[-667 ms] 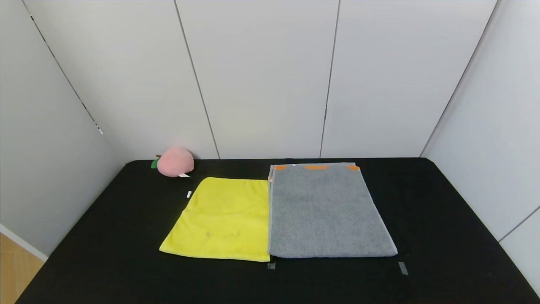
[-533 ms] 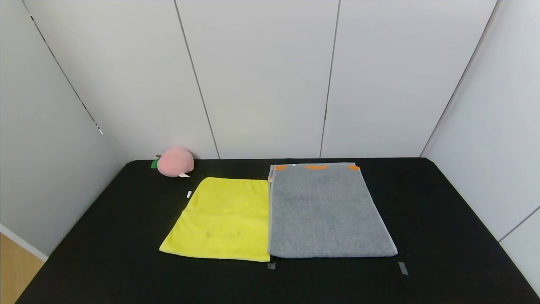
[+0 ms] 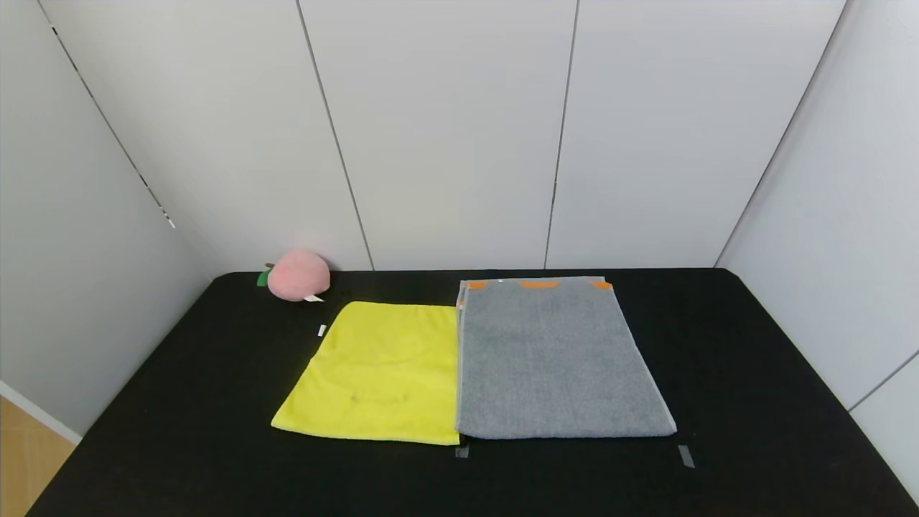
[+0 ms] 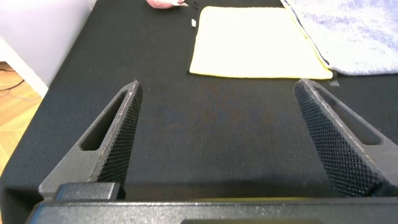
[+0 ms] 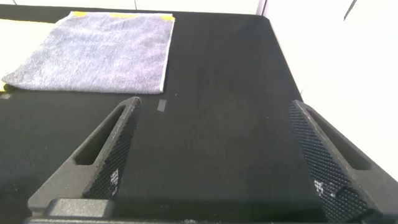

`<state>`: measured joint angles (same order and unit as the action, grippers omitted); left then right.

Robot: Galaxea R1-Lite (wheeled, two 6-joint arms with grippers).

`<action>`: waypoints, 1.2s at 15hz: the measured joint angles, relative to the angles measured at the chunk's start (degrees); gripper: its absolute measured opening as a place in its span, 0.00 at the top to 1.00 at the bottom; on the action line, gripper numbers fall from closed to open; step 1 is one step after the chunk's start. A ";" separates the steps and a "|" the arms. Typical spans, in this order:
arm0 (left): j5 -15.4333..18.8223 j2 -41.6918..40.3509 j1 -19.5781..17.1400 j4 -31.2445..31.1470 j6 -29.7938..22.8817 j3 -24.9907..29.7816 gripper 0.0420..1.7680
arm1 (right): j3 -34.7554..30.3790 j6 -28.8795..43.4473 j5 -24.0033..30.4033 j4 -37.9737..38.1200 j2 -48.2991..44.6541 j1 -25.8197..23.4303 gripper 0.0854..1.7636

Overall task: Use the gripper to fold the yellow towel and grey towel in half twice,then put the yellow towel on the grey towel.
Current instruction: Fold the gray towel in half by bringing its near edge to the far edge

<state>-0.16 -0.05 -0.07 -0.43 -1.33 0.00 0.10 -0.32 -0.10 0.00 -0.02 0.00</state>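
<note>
Left gripper (image 4: pixel 214 134): nearest the robot on its left side, over bare black tabletop (image 3: pixel 754 402); fingers (image 4: pixel 109 140) spread wide, holding nothing. It does not show in the head view.

Right gripper (image 5: pixel 211 149): likewise near the robot on its right side, above bare tabletop; fingers (image 5: pixel 106 149) spread wide and empty.

Tape marks (image 3: pixel 686 456): two small grey strips on the tabletop just in front of the towels' near edge.

Yellow towel (image 3: pixel 377 373): flat on the tabletop, left of centre, its right edge touching the grey towel. A small white mark lies on the tabletop just left of its far left corner. It lies ahead of the left gripper and slightly towards the robot's right.

Grey towel (image 3: pixel 553 359): flat, right of centre, larger, long axis running away from the robot, orange patches (image 3: pixel 538 284) along the far edge. It lies ahead of the right gripper and off towards the robot's left.

Pink plush peach (image 3: pixel 296 275): at the far left of the tabletop, apart from the yellow towel's far corner.

Deciding relation: each towel's near edge faces the arm on its own side, so the left arm looks nearer the yellow towel and the right arm nearer the grey one. Folding looks not yet begun on the yellow towel.
</note>
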 joint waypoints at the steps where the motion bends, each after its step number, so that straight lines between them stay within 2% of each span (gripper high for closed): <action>1: 0.00 0.00 0.00 -0.01 0.00 0.00 0.03 | 0.00 -0.12 0.07 0.00 0.00 0.00 0.03; 12: 0.26 0.00 0.00 -0.17 0.68 0.00 0.03 | 0.00 -0.01 0.00 0.00 0.00 0.00 0.03; 18: -0.13 0.00 0.00 0.40 2.85 -0.07 0.03 | 0.00 0.16 0.00 -0.07 0.00 0.00 0.03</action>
<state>-0.29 -0.05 -0.07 -0.02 1.52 -0.07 0.10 -0.16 -0.10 -0.07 -0.02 0.00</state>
